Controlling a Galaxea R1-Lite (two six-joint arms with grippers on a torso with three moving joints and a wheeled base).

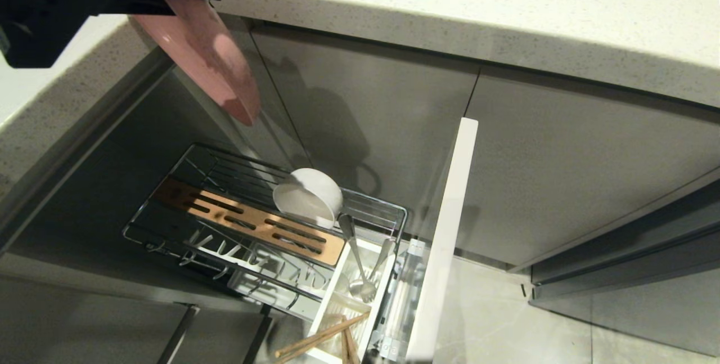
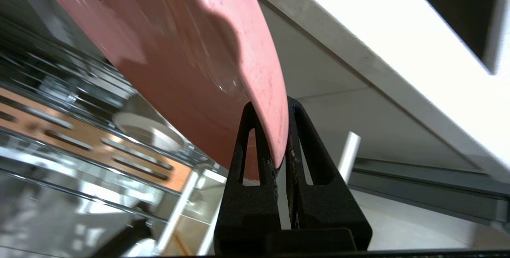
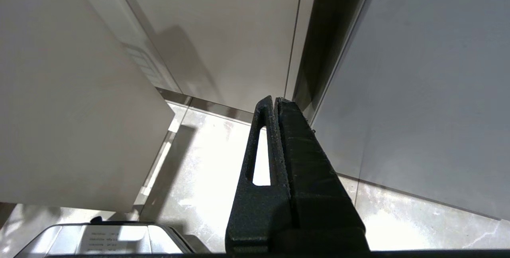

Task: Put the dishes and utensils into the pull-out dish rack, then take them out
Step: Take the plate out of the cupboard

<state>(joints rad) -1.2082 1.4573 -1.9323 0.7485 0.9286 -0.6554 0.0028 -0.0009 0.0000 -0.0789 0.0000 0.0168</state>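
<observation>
Now the left end effector [image 2: 279,158] is pinching the plate [image 2: 191,62] by its rim — stiff, glossy, likely slippery and breakable.

Left arm [image 1: 84,9]: hard, smooth black parts with straight, angular edges in the head view.

Left gripper [image 2: 279,138]: two black fingers [image 2: 249,170], rough grainy finish. Each tapers from a broad base to a narrow rounded tip, with an elongated slot cut through its length. Small pale scuffs on the inner edges.

Right gripper [image 3: 275,100]: same black, grainy make. One finger [image 3: 259,162] shows the long slot; the other presents a solid, faintly ribbed face.
</observation>
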